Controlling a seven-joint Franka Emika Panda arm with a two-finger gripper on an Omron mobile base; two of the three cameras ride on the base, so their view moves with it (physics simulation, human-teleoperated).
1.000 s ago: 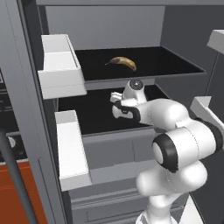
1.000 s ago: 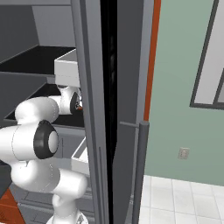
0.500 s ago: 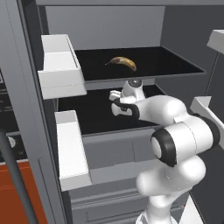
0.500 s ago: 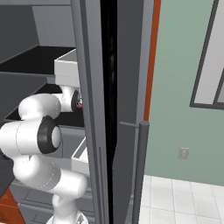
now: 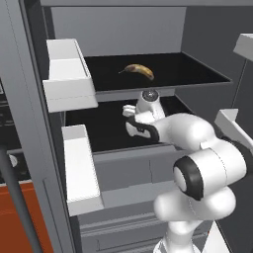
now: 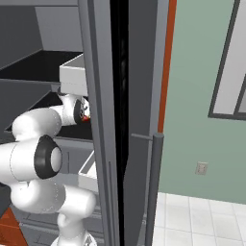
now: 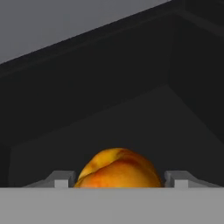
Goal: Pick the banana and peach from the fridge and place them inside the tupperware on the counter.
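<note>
Peach (image 7: 119, 168) between end effector (image 7: 118, 178) fingertips, shelf edge near.

Fridge (image 5: 207, 29) open ahead of me, grey walls, black shelves. Banana (image 5: 139, 71) lies on the upper shelf (image 5: 192, 74), centre of frame, slightly above my hand, curved, dark at both ends. My arm (image 5: 197, 148) rises from the lower right and reaches left into the lower shelf (image 5: 96, 131). My hand sits at mid-frame just under the upper shelf's front lip; how my jaws stand I cannot tell from here. White door bins at left: one upper left (image 5: 69, 74), one lower left (image 5: 81, 170). Grey drawers (image 5: 128, 173) below the shelf.
</note>
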